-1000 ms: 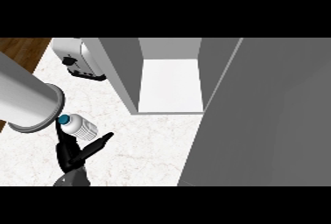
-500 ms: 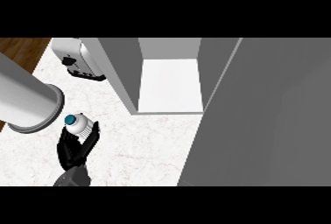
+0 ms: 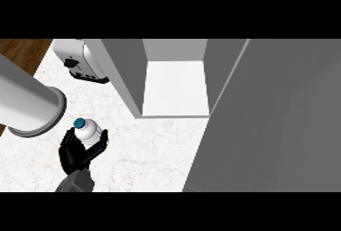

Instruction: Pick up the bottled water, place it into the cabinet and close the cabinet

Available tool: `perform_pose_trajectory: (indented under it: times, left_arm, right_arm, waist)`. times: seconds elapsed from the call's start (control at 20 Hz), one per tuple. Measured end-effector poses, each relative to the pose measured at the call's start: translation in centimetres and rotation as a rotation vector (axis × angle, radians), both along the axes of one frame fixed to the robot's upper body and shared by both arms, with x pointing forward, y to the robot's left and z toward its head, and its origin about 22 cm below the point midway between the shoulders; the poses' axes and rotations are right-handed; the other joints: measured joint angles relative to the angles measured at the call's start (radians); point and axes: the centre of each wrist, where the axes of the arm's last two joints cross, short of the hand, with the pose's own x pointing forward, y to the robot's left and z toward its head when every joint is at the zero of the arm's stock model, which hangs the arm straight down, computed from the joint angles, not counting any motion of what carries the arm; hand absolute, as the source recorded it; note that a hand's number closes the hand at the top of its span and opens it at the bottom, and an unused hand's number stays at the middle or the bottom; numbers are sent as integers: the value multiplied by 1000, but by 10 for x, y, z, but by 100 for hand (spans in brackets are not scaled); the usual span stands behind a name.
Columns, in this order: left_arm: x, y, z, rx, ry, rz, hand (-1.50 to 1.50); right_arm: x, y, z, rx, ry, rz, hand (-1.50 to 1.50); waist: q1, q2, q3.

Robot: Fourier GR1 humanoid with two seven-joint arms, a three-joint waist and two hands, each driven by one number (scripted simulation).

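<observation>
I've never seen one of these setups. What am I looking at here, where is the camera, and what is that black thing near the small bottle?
The camera sits in a humanoid robot's head, looking steeply down at a white marble counter. The black thing is one of its hands, on a grey forearm coming up from the bottom edge. Its fingers are curled round a small clear water bottle with a teal cap, so the bottle is being held. The big grey cylinder at the left is an object standing on the counter, with a ringed base. At the top stands an open grey cabinet with a white floor, its door swung out at the right. A silver toaster sits behind, at the upper left.
</observation>
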Motion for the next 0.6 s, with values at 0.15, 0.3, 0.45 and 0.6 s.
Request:
perform_pose_trajectory:
  times: [0.15, 0.3, 0.45, 0.6]
  left_arm:
    - [3, 0, 3, -1, -17, -110, 150]
    - [3, -11, 1, -11, -28, -311, 150]
    - [4, -19, 3, -17, -47, -452, 150]
    - [7, -26, 7, -9, -76, -519, 150]
  right_arm:
    - [2, -2, 1, -12, -15, -5, -150]
    - [4, -2, 0, -15, -33, -3, -150]
    - [4, -3, 0, -18, -31, -7, -150]
    - [1, -4, -3, -12, -23, -13, -150]
  waist:
    - [-1, -1, 0]
    - [-6, -2, 0]
    - [-3, -3, 0]
    - [0, -2, 1]
